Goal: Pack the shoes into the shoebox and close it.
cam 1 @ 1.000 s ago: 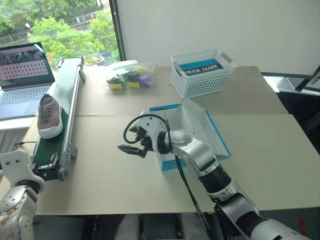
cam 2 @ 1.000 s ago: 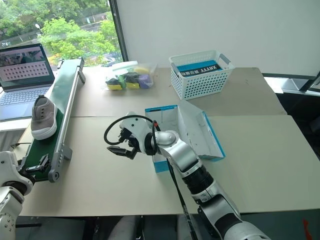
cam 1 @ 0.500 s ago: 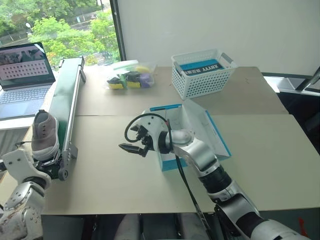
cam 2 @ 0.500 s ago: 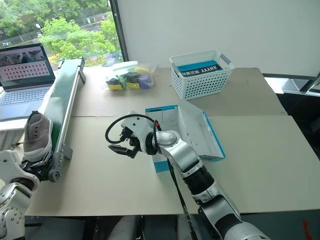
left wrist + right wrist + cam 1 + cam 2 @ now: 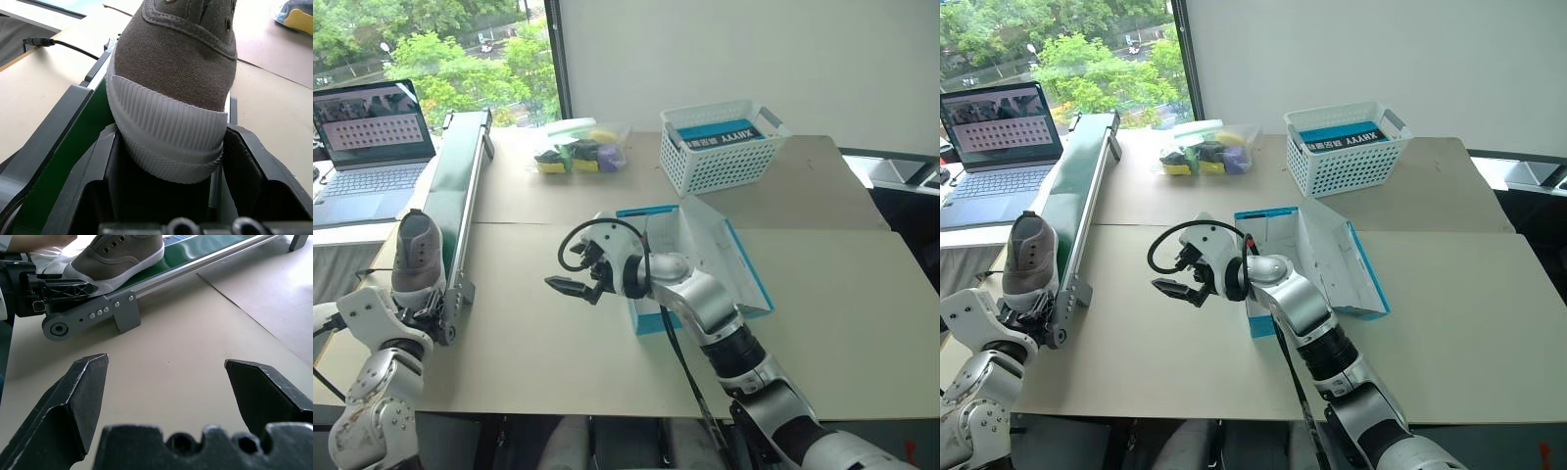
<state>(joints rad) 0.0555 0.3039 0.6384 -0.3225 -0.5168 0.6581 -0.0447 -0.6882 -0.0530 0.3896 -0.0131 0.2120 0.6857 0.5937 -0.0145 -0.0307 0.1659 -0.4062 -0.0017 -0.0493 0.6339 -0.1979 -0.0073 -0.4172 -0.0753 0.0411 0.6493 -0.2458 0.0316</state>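
One grey-taupe shoe (image 5: 417, 257) with a white sole stands toe-first at the near end of the green conveyor (image 5: 460, 186). My left gripper (image 5: 168, 154) is closing on the shoe's (image 5: 176, 73) ribbed toe cap, one black finger on each side. The blue shoebox (image 5: 642, 211) lies open in the middle of the table, white inside, its lid folded out to the right. My right gripper (image 5: 570, 286) hovers open just left of the box, pointing toward the conveyor, with nothing between its fingers (image 5: 83, 387).
A laptop (image 5: 372, 137) sits left of the conveyor. A clear bag of coloured items (image 5: 578, 157) and a white lattice basket (image 5: 720, 147) holding a blue box stand at the back. Bare tabletop lies between the conveyor and the shoebox.
The shoe has ridden down the belt to the near end. My left gripper has come up to it and is closing on its toe. The right gripper has kept still.
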